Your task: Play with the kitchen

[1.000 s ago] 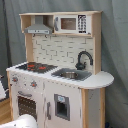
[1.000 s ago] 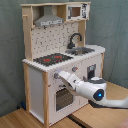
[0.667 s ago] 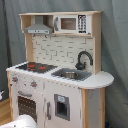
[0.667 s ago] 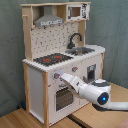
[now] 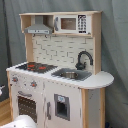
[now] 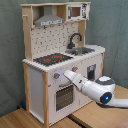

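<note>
Grey curtains hung behind the kitchen (image 6: pixel 60 60), which stood on a wooden floor (image 6: pixel 20 119). You had the gripper (image 6: pixel 67 75) up by the knobs (image 6: pixel 56 76) above the oven door (image 6: pixel 64 96), likely to turn one. I cannot tell its state.

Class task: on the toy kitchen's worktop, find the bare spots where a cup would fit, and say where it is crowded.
Free: the rounded counter end beside the sink. Crowded: the hob fills the other end, and the faucet stands behind the sink. The arm reaches across the oven front.
</note>
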Tool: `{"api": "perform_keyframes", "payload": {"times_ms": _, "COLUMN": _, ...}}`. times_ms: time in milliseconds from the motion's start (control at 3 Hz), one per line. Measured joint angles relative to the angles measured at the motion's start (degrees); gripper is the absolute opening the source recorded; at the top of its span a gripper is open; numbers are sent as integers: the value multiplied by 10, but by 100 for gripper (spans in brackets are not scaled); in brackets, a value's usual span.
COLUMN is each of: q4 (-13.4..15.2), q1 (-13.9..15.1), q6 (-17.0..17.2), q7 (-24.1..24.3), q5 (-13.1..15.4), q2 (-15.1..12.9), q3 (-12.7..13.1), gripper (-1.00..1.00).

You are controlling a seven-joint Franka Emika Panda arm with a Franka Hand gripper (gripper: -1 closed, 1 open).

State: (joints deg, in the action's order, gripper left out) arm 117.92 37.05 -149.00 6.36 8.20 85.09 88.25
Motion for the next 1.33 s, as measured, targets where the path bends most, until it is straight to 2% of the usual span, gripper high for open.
{"api": "perform_keyframes", "payload": {"times_ms": 667, "q4": -1, "q1": -23, "q6": 41, "q7": -121, "q5": 4, "q2": -2, "q3": -27, "gripper": 100}}
{"api": "perform_keyframes", "payload": {"times_ms": 1333, "q4": 0, "q1": -35, "q6": 67, "q7": -244, "q5": 4, "q2": -2, "q3": -38, "gripper": 100}}
